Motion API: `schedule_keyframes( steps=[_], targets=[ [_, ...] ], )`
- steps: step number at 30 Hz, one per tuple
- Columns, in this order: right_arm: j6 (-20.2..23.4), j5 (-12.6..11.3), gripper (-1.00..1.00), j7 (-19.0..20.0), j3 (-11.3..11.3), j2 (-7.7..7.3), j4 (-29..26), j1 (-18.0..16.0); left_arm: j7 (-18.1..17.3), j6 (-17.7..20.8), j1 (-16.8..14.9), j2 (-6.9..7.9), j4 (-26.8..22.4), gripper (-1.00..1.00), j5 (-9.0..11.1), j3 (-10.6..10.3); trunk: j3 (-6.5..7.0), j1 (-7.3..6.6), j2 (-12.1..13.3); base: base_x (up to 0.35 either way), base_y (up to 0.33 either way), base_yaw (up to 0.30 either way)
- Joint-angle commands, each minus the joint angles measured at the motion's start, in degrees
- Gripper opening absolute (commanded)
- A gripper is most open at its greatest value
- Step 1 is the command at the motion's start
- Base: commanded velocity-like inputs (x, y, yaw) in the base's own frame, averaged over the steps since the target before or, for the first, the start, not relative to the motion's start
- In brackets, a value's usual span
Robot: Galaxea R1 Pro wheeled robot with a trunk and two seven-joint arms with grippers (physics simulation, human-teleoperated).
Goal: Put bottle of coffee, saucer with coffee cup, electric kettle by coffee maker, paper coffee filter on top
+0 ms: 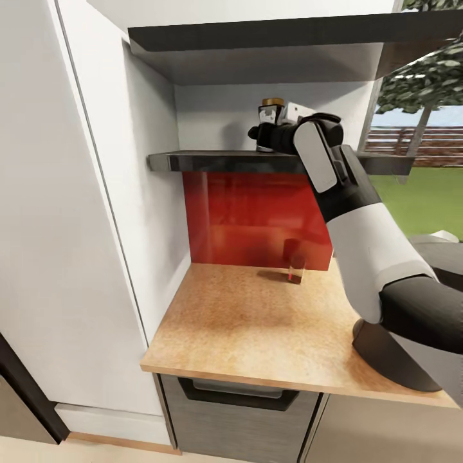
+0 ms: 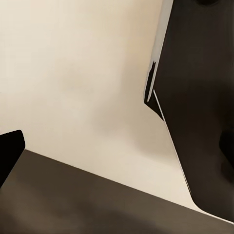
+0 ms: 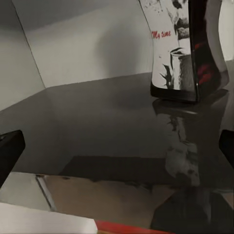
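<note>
While my right gripper [image 1: 262, 136] reaches onto the kitchen shelf [image 1: 212, 159], its fingers spread wide and empty, the bottle of coffee [image 1: 271, 119] stands just beyond it.

Bottle of coffee [image 1: 271, 119] stands on kitchen shelf [image 1: 212, 161], near its middle; second shelf [image 1: 270, 35] above. Right gripper [image 1: 257, 134] at shelf level, just near side of bottle. Countertop [image 1: 257, 328] below shelf; small glass [image 1: 294, 262] on its far side, by backsplash [image 1: 251, 218]

glossy black kitchen shelf [image 1: 212, 160], matt wood-grain countertop [image 1: 257, 321], shiny red backsplash [image 1: 251, 218].
</note>
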Motion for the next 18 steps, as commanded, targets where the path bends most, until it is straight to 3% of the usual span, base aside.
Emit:
schedule_keyframes(
  steps=[1, 15, 18],
  targets=[
    [0.0, -0.2, 1.0, -0.6, 0.1, 0.16, -0.1, -0.1, 0.0, -0.1, 0.0, 0.0, 0.0, 1.0, 0.4, 0.1, -0.12, 0.04, -0.1, 0.0, 0.0, 0.0],
    [-1.8, 0.7, 1.0, -0.6, -0.2, 0.46, -0.5, -0.2, 0.0, 0.0, 0.0, 0.09, 0.0, 1.0, 0.4, 0.0, -0.12, 0.04, -0.1, 0.0, 0.0, 0.0],
    [-2.0, 1.8, 1.0, -0.6, -0.2, 0.46, -0.2, -0.9, -0.1, 0.0, 0.0, 0.02, 0.0, 1.0, 0.4, 0.0, -0.12, 0.04, -0.1, 0.0, 0.0, 0.0]
  ],
)
